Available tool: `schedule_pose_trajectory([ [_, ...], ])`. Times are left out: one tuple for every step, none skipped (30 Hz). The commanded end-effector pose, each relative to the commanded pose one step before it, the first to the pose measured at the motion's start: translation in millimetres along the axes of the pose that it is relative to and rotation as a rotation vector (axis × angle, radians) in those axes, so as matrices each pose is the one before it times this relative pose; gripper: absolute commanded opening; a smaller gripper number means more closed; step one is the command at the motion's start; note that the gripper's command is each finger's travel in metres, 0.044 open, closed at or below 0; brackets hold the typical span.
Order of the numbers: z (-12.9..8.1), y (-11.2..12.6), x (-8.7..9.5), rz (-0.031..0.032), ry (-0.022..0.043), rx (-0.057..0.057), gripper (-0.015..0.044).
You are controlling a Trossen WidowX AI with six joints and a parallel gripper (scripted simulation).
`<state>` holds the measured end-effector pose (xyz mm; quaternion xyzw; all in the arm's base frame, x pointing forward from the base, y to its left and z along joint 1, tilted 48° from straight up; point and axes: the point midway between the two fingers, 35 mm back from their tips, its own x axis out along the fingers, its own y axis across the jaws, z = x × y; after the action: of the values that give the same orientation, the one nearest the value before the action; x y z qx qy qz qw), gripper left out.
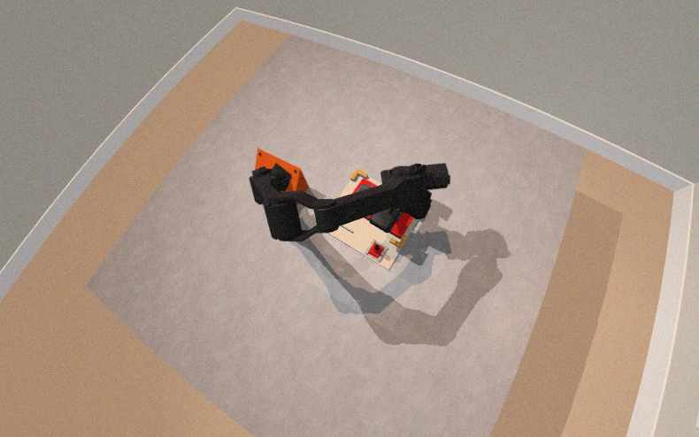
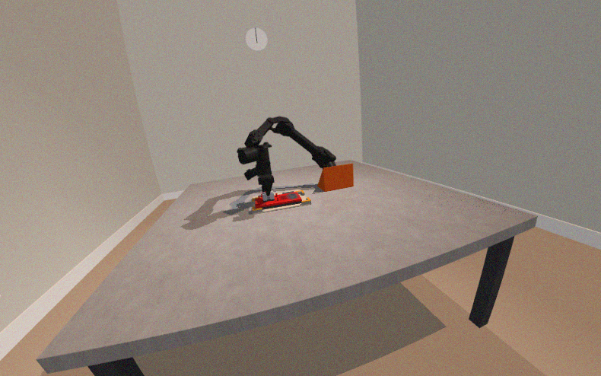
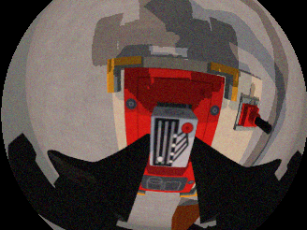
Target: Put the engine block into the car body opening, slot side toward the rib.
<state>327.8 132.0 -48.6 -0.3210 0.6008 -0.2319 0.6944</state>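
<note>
My gripper is clamped on the grey ribbed engine block, poised over the red car body — I should descend straight, slot toward the rib, pressing evenly.

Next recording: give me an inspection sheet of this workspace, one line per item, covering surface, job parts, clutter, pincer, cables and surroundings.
Surface: grey table top carrying a cream base plate.
Job's things: red car body lies on the base plate; grey engine block is held above it, whether seated cannot be told.
Clutter: small red fixture with a black knob on the plate corner, apart from the car body.
Pincer: pincer shut on the engine block, pointing down over the car body.
Cables: nothing seen.
Surroundings: orange arm mount, round wall clock, tan floor.
</note>
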Motion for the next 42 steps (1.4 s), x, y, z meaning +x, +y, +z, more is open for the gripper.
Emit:
schedule_pose_trajectory([
  [-0.71, -0.65, 2.12, -0.00670, -0.00112, -0.0059, 0.0160],
  [0.00, 0.00, 0.25, -0.00001, 0.00000, 0.0000, 0.0160],
  [0.00, -0.01, 0.25, -0.00001, 0.00000, 0.0000, 0.0160],
  [0.00, -0.01, 0.24, -0.00001, 0.00000, 0.0000, 0.0160],
  [0.00, 0.00, 0.25, -0.00001, 0.00000, 0.0000, 0.0160],
  [0.00, 0.00, 0.25, -0.00001, 0.00000, 0.0000, 0.0160],
  [0.00, 0.00, 0.24, -0.00001, 0.00000, 0.0000, 0.0160],
  [0.00, 0.00, 0.24, -0.00001, 0.00000, 0.0000, 0.0160],
  [0.00, 0.00, 0.24, -0.00001, 0.00000, 0.0000, 0.0160],
  [0.00, 0.00, 0.24, -0.00001, 0.00000, 0.0000, 0.0160],
  [0.00, 0.00, 0.24, -0.00001, 0.00000, 0.0000, 0.0160],
  [0.00, 0.00, 0.25, -0.00001, 0.00000, 0.0000, 0.0160],
  [0.01, -0.03, 0.24, -0.00001, 0.00000, 0.0000, 0.0160],
  [0.00, -0.01, 0.24, -0.00001, 0.00000, 0.0000, 0.0160],
  [0.00, -0.01, 0.24, -0.00001, 0.00000, 0.0000, 0.0160],
  [0.00, 0.00, 0.24, -0.00001, 0.00000, 0.0000, 0.0160],
  [0.00, 0.00, 0.25, -0.00001, 0.00000, 0.0000, 0.0160],
  [0.00, 0.00, 0.24, -0.00001, 0.00000, 0.0000, 0.0160],
  [0.00, 0.00, 0.24, -0.00001, 0.00000, 0.0000, 0.0160],
  [0.00, 0.00, 0.24, -0.00001, 0.00000, 0.0000, 0.0160],
  [0.00, 0.00, 0.24, -0.00001, 0.00000, 0.0000, 0.0160],
  [0.00, -0.01, 0.25, -0.00001, 0.00000, 0.0000, 0.0160],
  [0.00, 0.00, 0.25, -0.00001, 0.00000, 0.0000, 0.0160],
  [0.00, 0.00, 0.25, -0.00001, 0.00000, 0.0000, 0.0160],
  [0.00, 0.00, 0.24, -0.00001, 0.00000, 0.0000, 0.0160],
  [0.00, 0.00, 0.24, -0.00001, 0.00000, 0.0000, 0.0160],
  [0.00, -0.01, 0.25, -0.00001, 0.00000, 0.0000, 0.0160],
  [0.00, 0.01, 0.23, -0.00001, 0.00000, 0.0000, 0.0160],
  [-0.03, 0.02, 0.19, -0.00001, 0.00000, 0.0000, 0.0160],
  [-0.03, 0.02, 0.16, -0.00001, 0.00000, 0.0000, 0.0160],
  [-0.04, 0.03, 0.12, 0.00000, 0.00000, 0.0000, 0.0160],
  [-0.04, 0.03, 0.11, 0.00000, 0.00000, 0.0000, 0.0160],
  [-0.02, 0.00, 0.17, -0.00001, 0.00000, 0.0000, 0.0160],
  [0.03, -0.02, 0.25, -0.00001, 0.00000, 0.0000, 0.0160],
  [0.06, -0.03, 0.30, -0.00001, 0.00000, 0.0000, 0.0160],
  [0.05, -0.04, 0.30, -0.00001, 0.00000, 0.0000, 0.0160],
  [0.02, -0.01, 0.26, -0.00001, 0.00000, 0.0000, 0.0160],
  [-0.03, 0.02, 0.17, -0.00001, 0.00000, 0.0000, 0.0160],
  [-0.05, 0.03, 0.14, 0.00000, 0.00000, 0.0000, 0.0160],
  [-0.05, 0.03, 0.13, 0.00000, 0.00000, 0.0000, 0.0160],
  [-0.05, 0.03, 0.11, 0.00000, 0.00000, 0.0000, 0.0160],
  [-0.03, 0.02, 0.06, 0.00000, 0.00000, 0.0000, 0.0160],
])
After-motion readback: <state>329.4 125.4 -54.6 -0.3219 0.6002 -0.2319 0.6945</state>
